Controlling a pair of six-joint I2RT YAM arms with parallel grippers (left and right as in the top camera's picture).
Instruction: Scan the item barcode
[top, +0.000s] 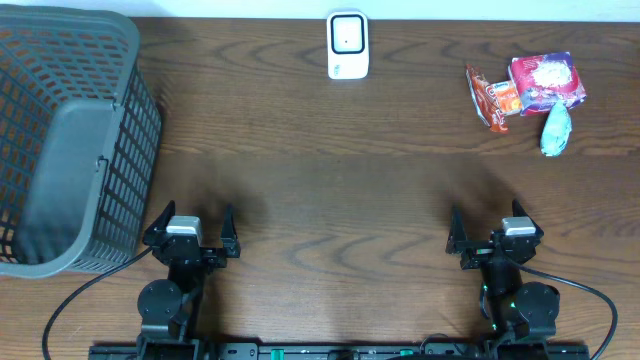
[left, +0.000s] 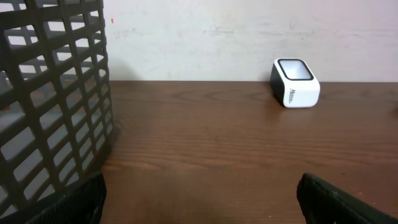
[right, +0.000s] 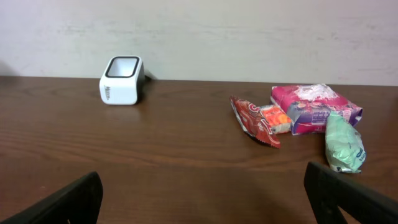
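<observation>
Brown wood surface (top: 330, 180) carries everything. Grey mesh basket (top: 140, 130) sits just left of left claw (top: 195, 218), stretching far ahead of it. Left claw spread wide, nothing held. Right claw (top: 488, 222) likewise released, empty. White scanner (top: 347, 45) far ahead, between both claws. Pink packet (top: 547, 82) far ahead-right of right claw. Red packet (top: 492, 98) against its left edge. Green packet (top: 556, 130) just beside pink one, on side nearer right claw.

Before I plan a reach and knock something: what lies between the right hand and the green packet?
Nothing; only bare table separates the open right hand and the green packet, as overhead and right wrist views show.
</observation>
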